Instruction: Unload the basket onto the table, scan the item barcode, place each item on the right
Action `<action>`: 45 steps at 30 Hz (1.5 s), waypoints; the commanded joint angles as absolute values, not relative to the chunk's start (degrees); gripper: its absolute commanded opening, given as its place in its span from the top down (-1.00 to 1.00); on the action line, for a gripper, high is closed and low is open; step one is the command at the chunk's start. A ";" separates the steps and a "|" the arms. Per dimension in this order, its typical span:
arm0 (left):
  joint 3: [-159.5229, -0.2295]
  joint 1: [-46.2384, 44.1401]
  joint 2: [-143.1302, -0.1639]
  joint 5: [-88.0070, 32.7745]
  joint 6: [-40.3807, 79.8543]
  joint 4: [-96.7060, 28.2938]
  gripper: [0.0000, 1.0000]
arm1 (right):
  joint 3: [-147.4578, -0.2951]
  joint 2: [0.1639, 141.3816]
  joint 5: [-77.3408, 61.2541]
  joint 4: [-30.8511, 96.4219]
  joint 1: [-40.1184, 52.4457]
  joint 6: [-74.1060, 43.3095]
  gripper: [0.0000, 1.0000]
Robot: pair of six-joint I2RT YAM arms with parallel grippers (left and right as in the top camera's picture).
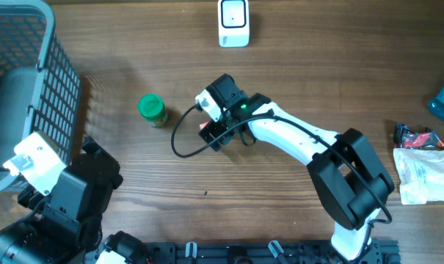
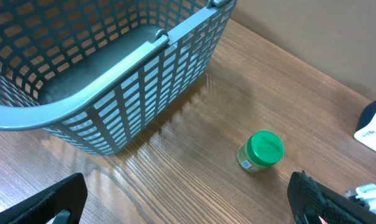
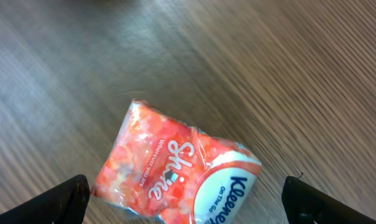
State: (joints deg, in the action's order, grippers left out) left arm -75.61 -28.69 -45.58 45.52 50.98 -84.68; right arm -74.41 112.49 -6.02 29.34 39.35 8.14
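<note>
Right end effector point(image 3: 184, 190) spread wide over tissue pack point(image 3: 169, 168) lying on surface point(image 3: 299, 74). Left end effector point(image 2: 186, 185) also apart, near basket point(image 2: 132, 106) and green-lidded jar point(image 2: 262, 150).

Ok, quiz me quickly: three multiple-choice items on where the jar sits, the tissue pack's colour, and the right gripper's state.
1. The green-lidded jar is: A on a shelf; B on the table; C in a drawer.
2. The tissue pack is mostly: A orange-pink; B blue; C black.
3. The right gripper is: A shut on the pack; B shut, empty; C open over the pack.

Answers: B, it stands upright on bare wood; A, the wrapper shows so in the right wrist view; C, the jaws stand wide and the pack lies free.
</note>
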 commanded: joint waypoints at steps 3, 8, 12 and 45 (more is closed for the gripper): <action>-76.03 -28.16 -45.76 45.63 51.90 -84.71 -1.00 | -75.42 111.15 -1.41 29.65 39.81 -3.84 -1.00; -76.03 -28.16 -45.76 45.63 51.90 -84.71 -1.00 | -75.42 111.15 -1.45 29.63 39.90 -6.68 -1.00; -76.03 -28.16 -45.76 45.63 51.90 -84.71 -1.00 | -75.44 111.13 -1.45 29.56 40.88 -6.57 -1.00; -76.03 -28.16 -45.76 45.63 51.90 -84.71 -1.00 | -71.59 115.00 1.10 22.85 42.22 -16.58 -1.00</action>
